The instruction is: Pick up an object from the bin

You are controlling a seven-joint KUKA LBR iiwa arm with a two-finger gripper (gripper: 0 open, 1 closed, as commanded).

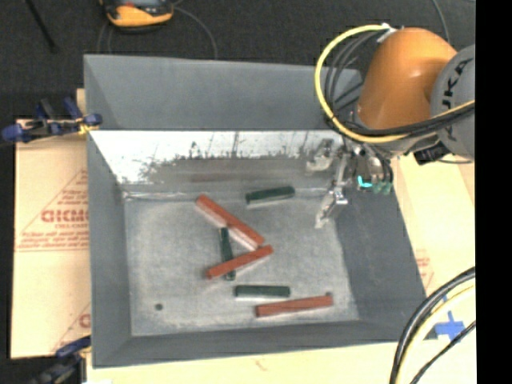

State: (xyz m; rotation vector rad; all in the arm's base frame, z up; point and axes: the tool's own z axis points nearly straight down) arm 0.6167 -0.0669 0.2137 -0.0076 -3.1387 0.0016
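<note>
To view-left of claw [330,204], near but apart: dark green bar [270,194], long axis pointing roughly clawward; cannot tell claw open or closed.

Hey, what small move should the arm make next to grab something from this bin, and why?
Probably shift the gripper slightly toward the view's left, over the short dark green bar by the back wall. That bar lies nearest to it, alone and flat, whereas the long red-brown bars in the middle lie crossed in a heap.
</note>
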